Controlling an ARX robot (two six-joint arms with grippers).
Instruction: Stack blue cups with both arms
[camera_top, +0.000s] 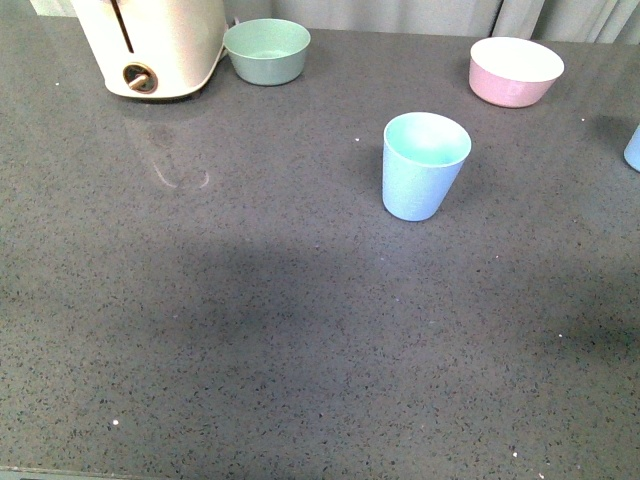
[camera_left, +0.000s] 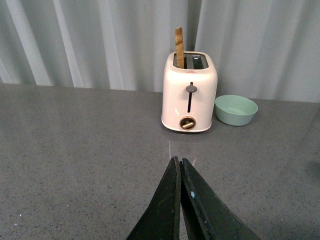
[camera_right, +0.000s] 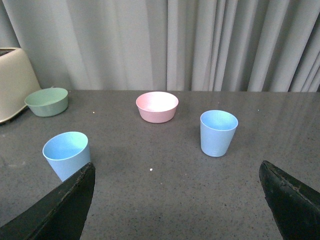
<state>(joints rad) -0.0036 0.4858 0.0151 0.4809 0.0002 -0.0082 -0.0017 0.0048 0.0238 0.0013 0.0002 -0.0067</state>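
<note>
The left gripper, black with thin flat fingers, has them pressed together along their length with nothing between. It points across bare table toward the cream-white two-slot toaster, well short of it. The right gripper is spread wide, its two black fingers far apart and holding nothing, well above the dark grey speckled stone tabletop. Neither arm shows in the front view. One pale sky-blue matte plastic tumbler stands upright, mouth up, well apart from the toaster on the right arm's side of it, with no gripper touching it. The second matching blue tumbler, also upright, stands farther still from the toaster and is cut by the edge of the front view. A round mint-green bowl sits just beside the toaster. A round pink bowl sits far from the toaster, behind the gap between the two tumblers. A brown slice of toast stands up out of one toaster slot, and a pale pleated curtain hangs behind the toaster.
</note>
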